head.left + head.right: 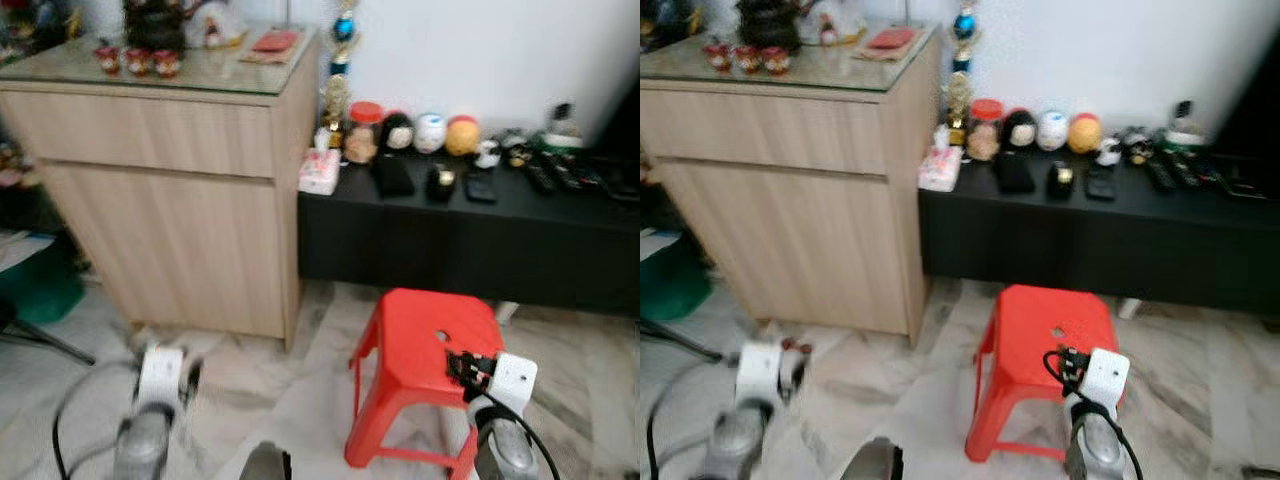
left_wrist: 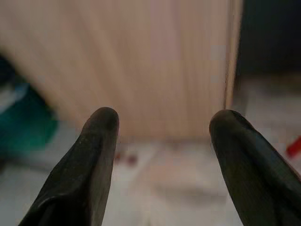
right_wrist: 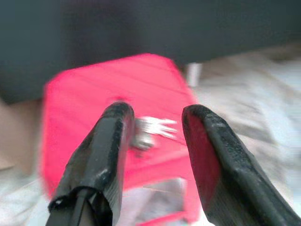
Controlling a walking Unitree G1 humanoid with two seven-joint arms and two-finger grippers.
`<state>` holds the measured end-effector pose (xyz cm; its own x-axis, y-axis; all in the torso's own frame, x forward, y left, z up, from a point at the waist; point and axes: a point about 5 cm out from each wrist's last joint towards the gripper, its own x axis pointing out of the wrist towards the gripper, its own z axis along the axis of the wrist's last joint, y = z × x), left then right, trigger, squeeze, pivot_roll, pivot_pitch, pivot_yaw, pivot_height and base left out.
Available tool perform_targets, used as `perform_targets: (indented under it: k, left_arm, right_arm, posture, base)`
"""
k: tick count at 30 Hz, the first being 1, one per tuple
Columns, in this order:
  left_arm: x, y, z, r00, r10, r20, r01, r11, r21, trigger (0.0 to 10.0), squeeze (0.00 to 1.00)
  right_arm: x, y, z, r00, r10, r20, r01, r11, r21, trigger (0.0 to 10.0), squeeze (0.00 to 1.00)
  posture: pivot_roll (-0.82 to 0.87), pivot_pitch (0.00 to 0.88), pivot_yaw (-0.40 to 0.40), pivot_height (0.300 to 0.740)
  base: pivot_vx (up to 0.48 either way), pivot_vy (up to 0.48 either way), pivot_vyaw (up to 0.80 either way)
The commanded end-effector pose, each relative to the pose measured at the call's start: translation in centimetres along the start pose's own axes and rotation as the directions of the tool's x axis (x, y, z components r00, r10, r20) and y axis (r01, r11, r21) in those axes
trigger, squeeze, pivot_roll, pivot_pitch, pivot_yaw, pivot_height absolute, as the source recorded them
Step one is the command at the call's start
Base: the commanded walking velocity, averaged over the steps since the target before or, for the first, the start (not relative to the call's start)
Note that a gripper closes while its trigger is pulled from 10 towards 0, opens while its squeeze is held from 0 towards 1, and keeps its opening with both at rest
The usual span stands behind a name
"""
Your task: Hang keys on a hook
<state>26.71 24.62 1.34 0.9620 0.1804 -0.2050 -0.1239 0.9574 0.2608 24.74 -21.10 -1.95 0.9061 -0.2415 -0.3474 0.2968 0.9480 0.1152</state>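
Floor: pale marble (image 1: 290, 380)
Stool: red stool (image 1: 430, 345), keys (image 3: 153, 129) on top
Cabinet: wooden cabinet (image 1: 180, 190), 10 o'clock
Right gripper (image 3: 155, 136): jaws apart, over keys
Left gripper (image 2: 162, 136): jaws apart, empty

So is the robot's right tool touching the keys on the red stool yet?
Apart. In the right wrist view, the keys lie on the red stool, beyond the open right tool.

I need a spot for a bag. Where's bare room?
The marble floor lies bare between the light wooden cabinet and the red plastic stool. The black low bench is crowded; keys occupy the stool's seat.
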Motion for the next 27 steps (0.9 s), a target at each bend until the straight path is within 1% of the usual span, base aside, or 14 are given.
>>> perform_targets:
  k: [1,2,4,5,7,9,10,13,16,22,27]
  left_arm:
    - [-1.8,-0.5,-2.7,0.995,-0.018,-0.099,0.016,1.000,-0.018,10.0,0.00]
    - [-1.8,-0.4,-2.6,0.996,-0.020,-0.092,0.018,0.999,-0.026,10.0,0.00]
    - [-1.7,-0.2,-2.2,0.999,-0.011,-0.053,0.007,0.997,-0.071,10.0,0.00]
    - [-1.7,-0.2,-2.1,0.999,-0.011,-0.050,0.007,0.997,-0.075,10.0,0.00]
    - [-1.7,-0.5,-1.9,0.999,-0.030,-0.035,0.027,0.995,-0.093,10.0,0.00]
    - [-1.8,-0.8,-1.8,0.998,-0.057,-0.026,0.055,0.996,-0.076,10.0,0.00]
    - [-1.9,-1.0,-1.7,0.998,-0.067,-0.008,0.066,0.995,-0.074,10.0,0.00]
    - [-2.1,-1.0,-1.6,0.997,-0.070,0.016,0.071,0.994,-0.084,10.0,0.00]
    - [-2.6,-1.1,-1.8,0.994,-0.104,0.020,0.106,0.990,-0.090,10.0,0.00]
    - [-2.6,-1.1,-1.9,0.994,-0.109,0.010,0.109,0.989,-0.098,10.0,0.00]
    - [-2.3,-1.0,-1.6,0.993,-0.116,0.010,0.116,0.988,-0.101,10.0,0.00]
  right_arm:
    - [0.0,-0.3,0.0,1.000,-0.009,-0.004,0.009,1.000,0.004,10.0,0.00]
    - [0.0,-0.3,-0.1,1.000,-0.007,-0.008,0.007,1.000,0.001,10.0,0.00]
    - [0.1,-0.2,-0.1,1.000,0.000,-0.015,0.000,1.000,-0.004,10.0,0.00]
    - [0.1,-0.1,0.0,1.000,0.000,-0.015,0.000,1.000,-0.003,10.0,0.00]
    - [0.3,0.1,0.2,1.000,0.006,-0.010,-0.006,1.000,-0.002,10.0,0.00]
    - [0.3,0.1,0.2,1.000,0.008,-0.009,-0.008,1.000,-0.002,10.0,0.00]
    - [0.2,0.1,0.2,1.000,0.007,-0.009,-0.007,1.000,-0.002,10.0,0.00]
    - [0.0,-0.1,-0.1,1.000,0.005,-0.013,-0.005,1.000,-0.002,10.0,0.00]
    - [-0.3,-0.3,-0.7,1.000,-0.003,-0.031,0.003,1.000,-0.005,10.0,0.00]
    - [-0.1,0.0,-0.4,1.000,-0.001,-0.021,0.002,1.000,0.016,10.0,0.00]
    - [0.0,0.0,-0.2,1.000,-0.001,-0.017,0.001,1.000,0.012,10.0,0.00]
  posture:
    - [0.17,0.006,-0.073,0.652]
    - [0.17,0.006,-0.073,0.652]
    - [0.17,0.005,-0.078,0.652]
    - [0.17,0.005,-0.078,0.652]
    - [0.17,0.003,-0.078,0.652]
    - [0.16,0.000,-0.075,0.652]
    - [0.16,0.000,-0.073,0.652]
    - [0.16,0.000,-0.067,0.652]
    - [0.16,0.000,-0.065,0.652]
    - [0.15,0.000,-0.060,0.652]
    - [0.16,0.000,-0.060,0.652]
  base:
    - [0.000,0.000,0.00]
    - [0.000,0.000,0.00]
    - [0.000,0.000,0.00]
    - [0.000,0.000,0.00]
    - [0.000,0.000,0.00]
    - [0.000,0.000,0.00]
    - [0.000,0.000,0.00]
    - [0.000,0.000,0.00]
    - [0.000,0.000,0.00]
    - [0.000,0.000,0.00]
    - [0.266,0.000,0.00]
